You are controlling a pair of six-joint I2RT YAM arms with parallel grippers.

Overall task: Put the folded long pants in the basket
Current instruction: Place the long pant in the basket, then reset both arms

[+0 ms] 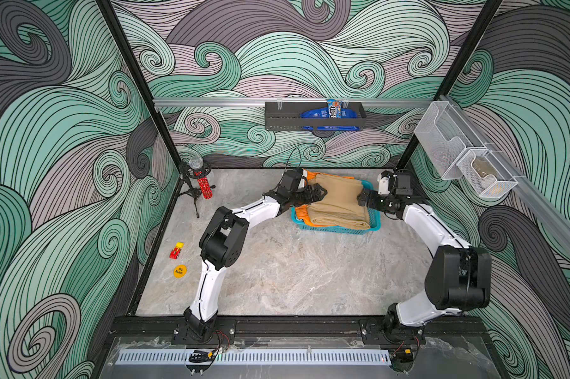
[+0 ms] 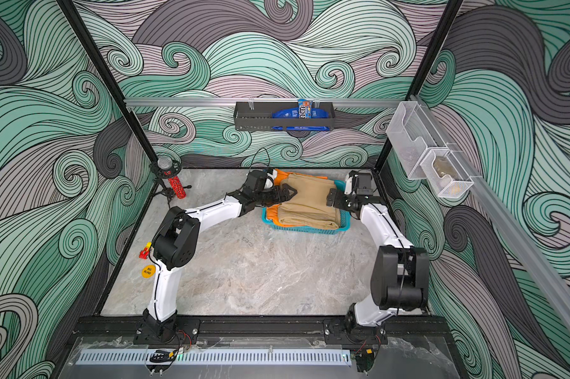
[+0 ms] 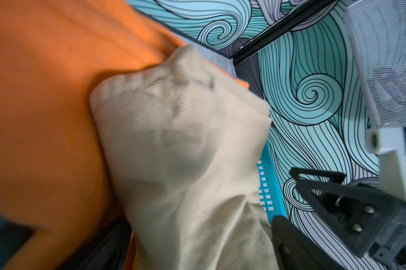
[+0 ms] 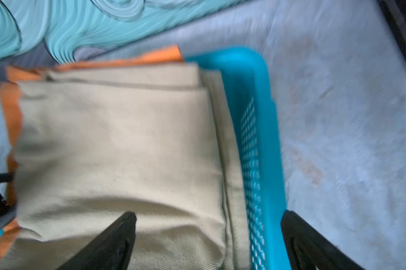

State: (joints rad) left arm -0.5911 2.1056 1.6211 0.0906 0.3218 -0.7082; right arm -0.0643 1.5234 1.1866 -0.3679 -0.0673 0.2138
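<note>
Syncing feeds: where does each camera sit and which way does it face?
Top views: high in front, looking down on left arm, right arm, teal perforated plastic basket.
Left wrist: on left arm, facing folded tan cloth pants; open left pincer shows.
Right wrist: on right arm, facing same pants; open right pincer shows.
All share pants, basket.

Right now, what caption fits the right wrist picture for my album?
Open right gripper straddling the rim of the teal basket, tan pants atop orange pants.
</note>
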